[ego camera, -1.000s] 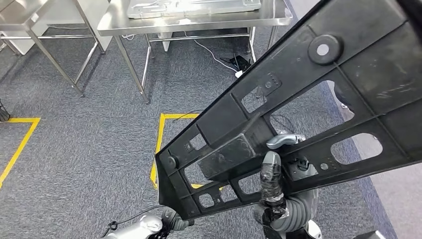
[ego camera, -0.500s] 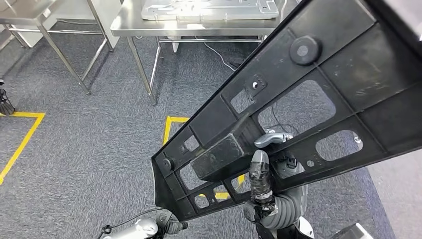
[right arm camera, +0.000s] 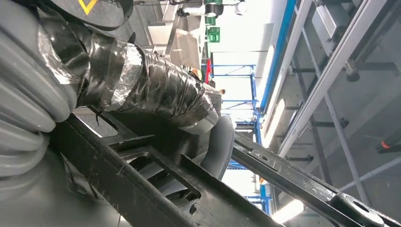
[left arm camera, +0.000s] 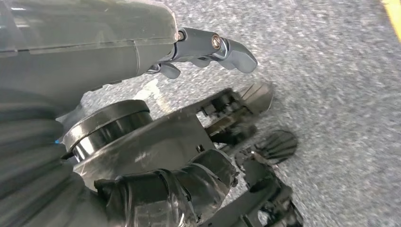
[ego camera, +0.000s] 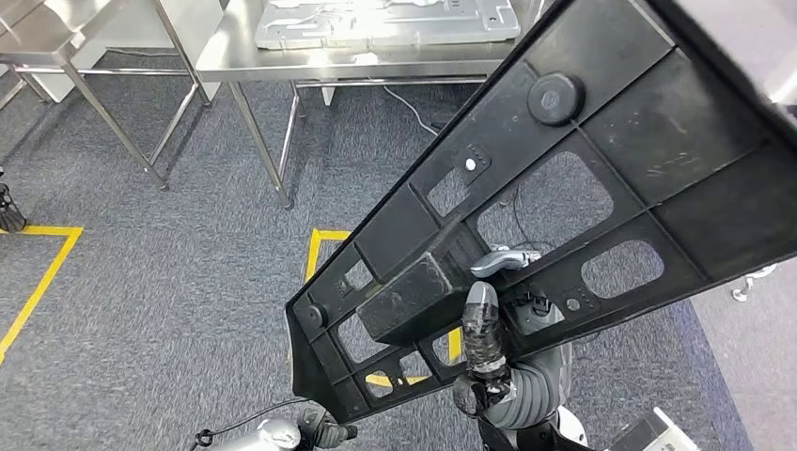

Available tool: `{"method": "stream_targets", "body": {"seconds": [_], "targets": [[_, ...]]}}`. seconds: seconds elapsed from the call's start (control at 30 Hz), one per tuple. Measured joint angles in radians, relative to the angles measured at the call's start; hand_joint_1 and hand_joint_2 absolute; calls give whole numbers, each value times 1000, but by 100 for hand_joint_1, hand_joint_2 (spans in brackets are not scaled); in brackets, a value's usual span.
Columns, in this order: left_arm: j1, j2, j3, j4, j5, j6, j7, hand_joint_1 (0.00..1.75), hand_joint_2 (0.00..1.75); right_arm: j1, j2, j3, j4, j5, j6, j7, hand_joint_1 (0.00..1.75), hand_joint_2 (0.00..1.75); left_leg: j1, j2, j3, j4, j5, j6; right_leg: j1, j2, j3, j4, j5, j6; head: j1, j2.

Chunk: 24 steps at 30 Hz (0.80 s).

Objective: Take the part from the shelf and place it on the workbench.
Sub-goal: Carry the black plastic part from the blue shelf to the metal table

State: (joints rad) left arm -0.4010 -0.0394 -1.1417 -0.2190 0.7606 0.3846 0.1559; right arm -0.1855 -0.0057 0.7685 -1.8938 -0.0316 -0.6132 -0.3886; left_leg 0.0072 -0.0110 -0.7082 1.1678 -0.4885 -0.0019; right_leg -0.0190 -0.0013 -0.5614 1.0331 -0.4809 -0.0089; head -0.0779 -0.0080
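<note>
taking the yellow tape square on the grey carpet [ego camera: 324, 246] as the landmark: far to its left another yellow tape outline [ego camera: 42, 272] marks the same carpet. up and left of the square stands a stainless steel table with thin legs [ego camera: 85, 56], and straight beyond the square a second stainless steel workbench [ego camera: 310, 61] carries a flat pale grey ribbed tray [ego camera: 385, 19]; a white cable [ego camera: 404, 105] trails on the floor under that bench.

just below the square, at the bottom edge of the head view, sits the left hand [ego camera: 324, 434] on its silver arm, low beside the narrow end of the part. in the left wrist view the left hand [left arm camera: 156, 189] shows a taped dark finger curled in and a grey thumb sticking out over the carpet, with dark machinery below; whether it grips anything i cannot tell.

over and to the right of the square hangs the large black plastic frame panel with ribs and oval cut-outs [ego camera: 564, 197], tilted, its narrow end down near the square and its wide end rising toward the upper right. it is up in the air, well short of the workbench. the right hand [ego camera: 489, 324] holds it from beneath, a tape-wrapped finger laid up over a rib beside a raised block. in the right wrist view the right hand [right arm camera: 142, 90] is clamped round a bar of the black frame panel [right arm camera: 156, 189].
</note>
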Motion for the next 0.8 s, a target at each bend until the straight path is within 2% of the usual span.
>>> {"method": "stream_targets", "body": {"seconds": [0.03, 0.1, 0.17, 0.23, 0.27, 0.3, 0.37, 0.4, 0.43, 0.47, 0.53, 0.57, 0.6, 0.67, 0.7, 0.77, 0.8], "targets": [[0, -1, 0, 0, -3, -2, 1, 0, 175, 2, 0, 0, 0, 2, -3, 0, 175, 175, -1, 3, 20, -60, 35, 2, 1, 0, 10, 0, -8, 5, 1, 0], [-2, -5, 0, 0, -10, -4, 8, 0, 175, 8, 0, 0, -1, 9, -8, -1, 175, 175, -7, 7, 47, -127, 58, 10, 0, 0, 21, 0, -21, 19, 1, 0], [-5, -8, 0, 0, -18, -5, 18, 0, 175, 20, -2, -1, -8, 15, -14, -2, 175, 175, -13, 6, 60, -133, 52, 25, -1, -1, 27, 10, -23, 34, 1, 0], [-14, -13, 0, 0, -27, -4, 27, 0, 175, 31, -5, -7, -21, 19, -19, -2, 175, 175, -14, 4, 77, -139, 58, 42, -4, -1, 22, 44, -30, 43, 2, 0], [-19, -15, 0, 0, -31, -3, 30, 0, 175, 36, -7, -12, -29, 20, -19, -2, 175, 175, -14, 3, 85, -140, 55, 49, -5, -1, 4, 80, -44, 44, 3, 0], [-24, -19, 0, 0, -35, -3, 34, 0, 175, 42, -9, -17, -36, 20, -20, -1, 175, 175, -15, 4, 90, -141, 52, 55, -4, 0, -27, 133, -64, 44, 4, 0], [-28, -28, 0, 0, -40, -2, 41, 0, 175, 56, -15, -27, -47, 21, -20, -1, 175, 175, -19, 3, 95, -140, 44, 63, 0, 0, -106, 247, -112, 45, 4, 0], [-29, -32, 0, 0, -41, -2, 43, 0, 175, 62, -18, -31, -52, 20, -19, 0, 175, 175, -22, 3, 98, -140, 40, 65, 2, 0, -136, 276, -124, 45, 4, 0], [-29, -37, 0, 0, -42, -1, 46, 0, 175, 67, -20, -35, -56, 20, -18, 0, 175, 175, -24, 2, 103, -140, 35, 67, 4, 0, -149, 272, -115, 44, 4, 0], [-30, -41, 0, 0, -42, -1, 47, 0, 175, 71, -23, -39, -60, 19, -18, 2, 175, 175, -26, 1, 110, -140, 30, 67, 7, 0, -143, 232, -84, 40, 4, 0], [-32, -48, 0, 0, -43, 0, 48, 0, 175, 75, -26, -47, -67, 24, -17, 6, 175, 175, -28, 0, 124, -139, 19, 65, 17, 1, -103, 101, 2, 27, 4, 0], [-33, -50, 0, 0, -43, 0, 48, 0, 175, 76, -27, -49, -69, 28, -17, 9, 175, 175, -29, 0, 128, -139, 15, 62, 23, 2, -86, 51, 17, 20, 4, 0], [-35, -53, 0, 0, -43, 1, 48, 0, 175, 77, -28, -51, -70, 32, -18, 13, 175, 175, -30, -1, 130, -139, 10, 58, 27, 2, -75, 22, 22, 14, 5, 0], [-37, -56, 0, 0, -42, 1, 48, 0, 175, 81, -30, -53, -75, 37, -19, 18, 175, 175, -31, -2, 131, -130, 11, 48, 27, 2, -66, 7, 17, 1, 6, 0], [-37, -58, 0, 0, -42, 1, 49, 0, 175, 83, -30, -53, -79, 38, -20, 19, 175, 175, -32, -1, 131, -118, 9, 43, 24, 1, -56, 1, 29, -6, 6, 0], [-40, -59, 0, 0, -42, 0, 49, 0, 175, 82, -31, -53, -83, 41, -20, 19, 175, 175, -30, 2, 115, -68, -10, 30, 18, -4, -35, -6, 36, -15, 2, 0], [-41, -60, 0, 0, -42, 0, 49, 0, 175, 82, -31, -53, -84, 42, -20, 19, 175, 175, -26, 3, 90, -23, -33, 23, 16, -6, -29, -9, 35, -18, 0, 0]]}}
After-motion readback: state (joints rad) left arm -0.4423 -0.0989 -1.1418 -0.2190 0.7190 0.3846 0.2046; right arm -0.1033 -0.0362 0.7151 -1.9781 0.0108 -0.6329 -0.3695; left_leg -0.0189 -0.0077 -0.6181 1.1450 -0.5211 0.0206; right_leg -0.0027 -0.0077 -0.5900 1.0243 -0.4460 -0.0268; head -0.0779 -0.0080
